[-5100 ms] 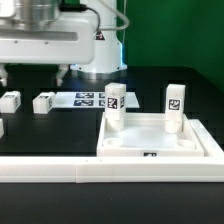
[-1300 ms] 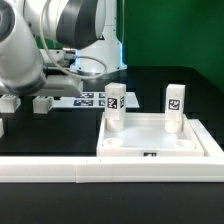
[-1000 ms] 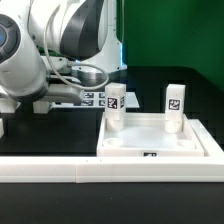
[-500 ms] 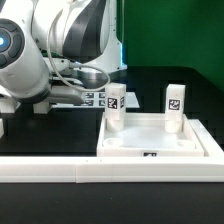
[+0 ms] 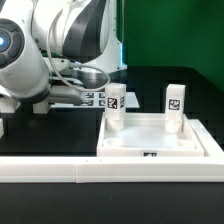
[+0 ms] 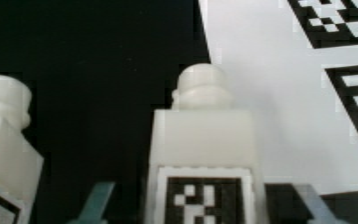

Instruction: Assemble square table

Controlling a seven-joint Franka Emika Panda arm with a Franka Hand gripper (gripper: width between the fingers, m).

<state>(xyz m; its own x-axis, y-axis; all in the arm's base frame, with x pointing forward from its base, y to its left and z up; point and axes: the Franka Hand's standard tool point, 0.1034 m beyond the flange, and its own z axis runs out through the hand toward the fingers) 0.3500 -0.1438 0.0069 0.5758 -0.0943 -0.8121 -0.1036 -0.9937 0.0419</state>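
The white square tabletop (image 5: 158, 147) lies at the exterior view's right with two tagged white legs (image 5: 115, 104) (image 5: 174, 106) standing upright in its far corners. My arm (image 5: 50, 50) reaches down at the left and hides the gripper there. In the wrist view my gripper (image 6: 206, 205) is closed, its two fingers (image 6: 101, 200) gripping a tagged white leg block (image 6: 206, 150) lying on the black table. A second leg block (image 6: 5, 130) lies beside it.
The marker board (image 6: 309, 80) lies right beside the gripped leg and is partly visible in the exterior view (image 5: 90, 98). A long white border rail (image 5: 60, 171) runs along the front. Another white block (image 5: 2, 127) shows at the left edge.
Since five seconds ago the arm has come down over the loose legs at the left. Over the last half second nothing visibly moved.
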